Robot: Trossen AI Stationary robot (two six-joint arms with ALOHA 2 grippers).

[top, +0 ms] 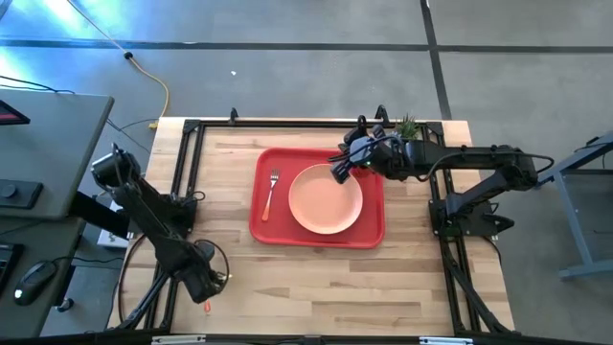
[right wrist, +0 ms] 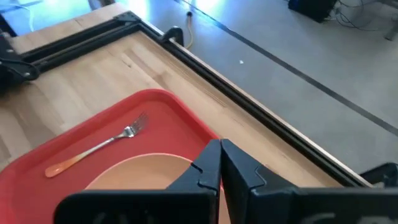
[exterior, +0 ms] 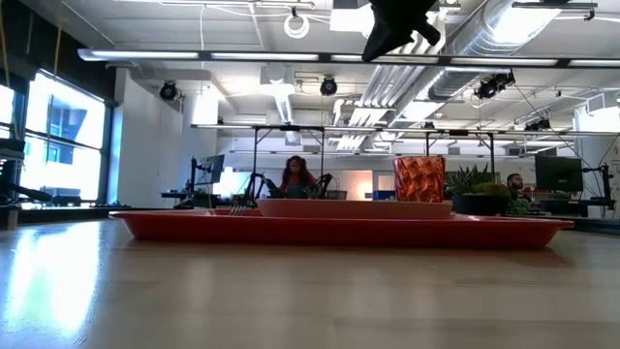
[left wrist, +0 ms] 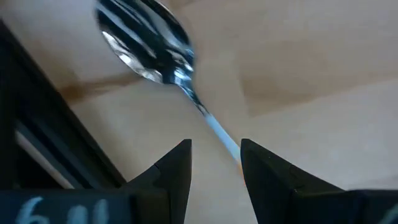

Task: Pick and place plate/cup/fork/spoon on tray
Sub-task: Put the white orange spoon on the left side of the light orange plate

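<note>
- About to grip slim silver-bowled, orange-handled spoon (left wrist: pixel 163 59) with left gripper (left wrist: pixel 216 163) at near-left table corner — jaws open around handle, bowl sticking out ahead past fingertips.
- Long axis slants across gripper's reach; hold that, no roll — thin handle likely to pivot.
- Carry low twd big red rectangular plastic tray (top: pixel 271 226); lay parallel to orange-handled fork (top: pixel 271 190), beside round peach plate (top: pixel 326 198).
- Right gripper (top: pixel 338 170) shut, empty, above tray's far edge nr plate.
</note>
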